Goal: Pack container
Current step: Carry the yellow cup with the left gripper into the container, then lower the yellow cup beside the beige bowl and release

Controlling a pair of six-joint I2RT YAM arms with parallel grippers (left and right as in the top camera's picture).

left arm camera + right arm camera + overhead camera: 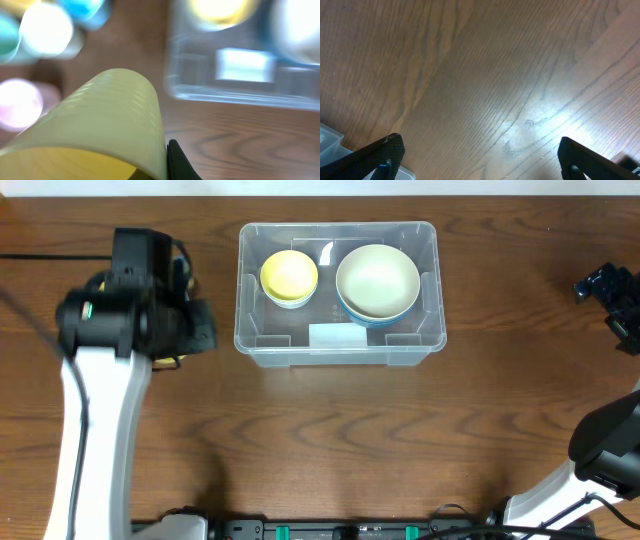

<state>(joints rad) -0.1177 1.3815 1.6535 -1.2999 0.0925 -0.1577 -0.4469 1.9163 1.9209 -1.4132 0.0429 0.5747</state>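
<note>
The left pincer (186, 322) is gripping a pale yellow cup (110, 115) just left of the clear container (340, 352). The container is sitting at the bench's (330, 440) far middle, holding a yellow bowl (289, 276) and a larger cream bowl (377, 282). The right pincer (485, 162) is hanging with its fingers spread wide.

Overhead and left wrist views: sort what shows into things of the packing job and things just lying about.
Job:
- container
- yellow bowl and cream bowl inside it
- pale cup, held
- blurred cups beside the container, probably waiting

Lying about:
- right gripper, open, holding nothing
- black hardware at the near edge
</note>
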